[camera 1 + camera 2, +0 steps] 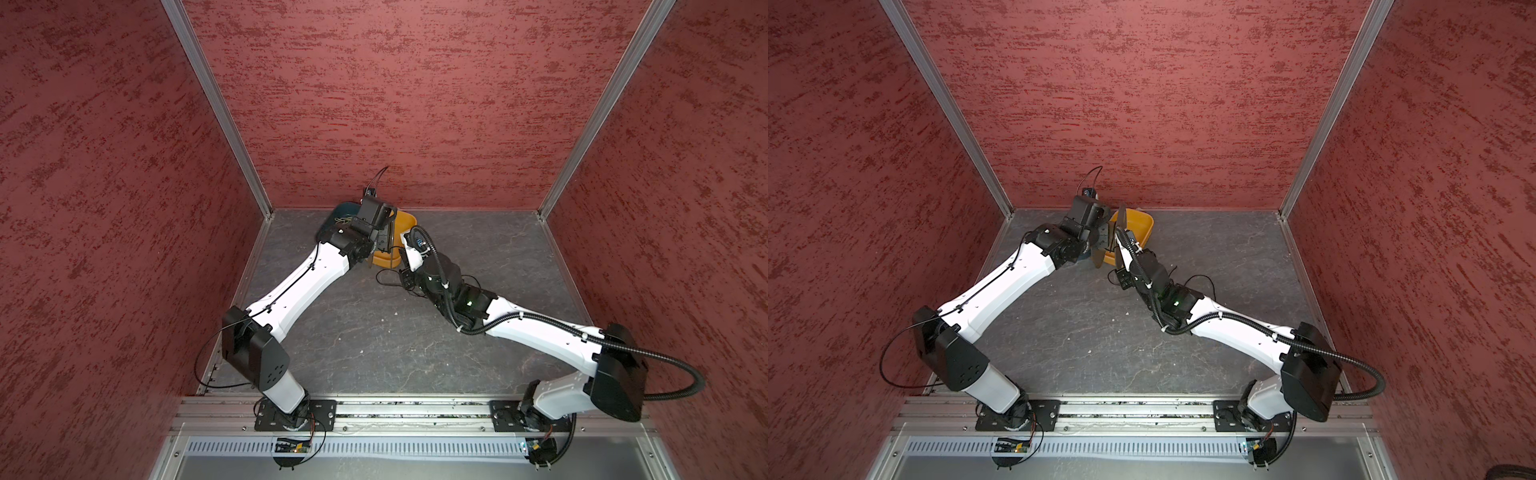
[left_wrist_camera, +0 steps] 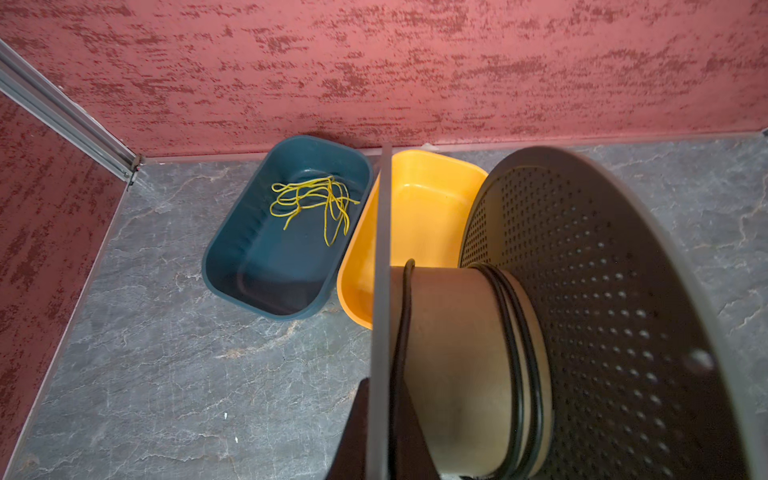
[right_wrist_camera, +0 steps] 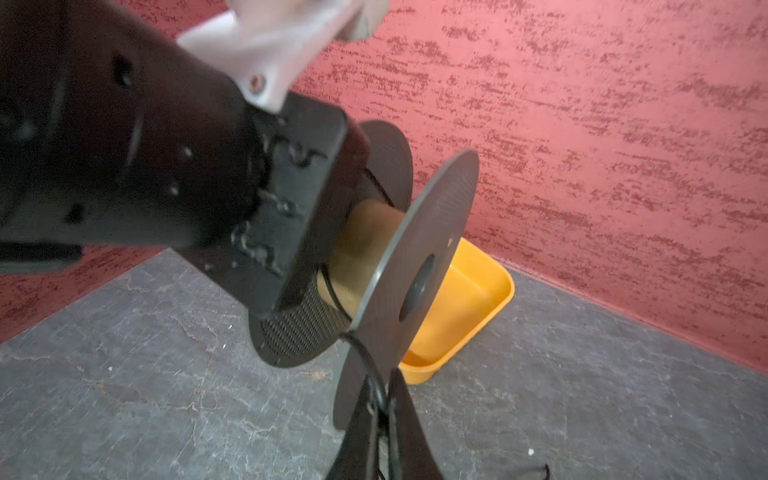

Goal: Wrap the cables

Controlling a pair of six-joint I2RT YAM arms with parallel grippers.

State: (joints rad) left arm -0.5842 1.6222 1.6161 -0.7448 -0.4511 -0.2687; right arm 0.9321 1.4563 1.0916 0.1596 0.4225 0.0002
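Observation:
My left gripper (image 2: 380, 419) is shut on the thin edge of one flange of a spool (image 2: 602, 311) with black perforated flanges and a tan cardboard core (image 2: 457, 353). It holds the spool up over the yellow bin. A few turns of the thin black cable (image 2: 524, 353) lie round the core. My right gripper (image 3: 382, 415) is just below the spool and shut on the cable (image 3: 376, 390), which runs up from its fingers to the core. In both top views the two grippers meet at the spool (image 1: 390, 237) (image 1: 1121, 224) near the back wall. A slack loop of cable (image 1: 386, 279) trails on the floor.
A yellow bin (image 2: 428, 199) stands against the back wall under the spool. A dark blue bin (image 2: 257, 266) sits beside it, towards the left wall, and holds yellow-green strands (image 2: 316, 199). The grey stone-patterned floor (image 1: 374, 332) is enclosed by red walls on three sides.

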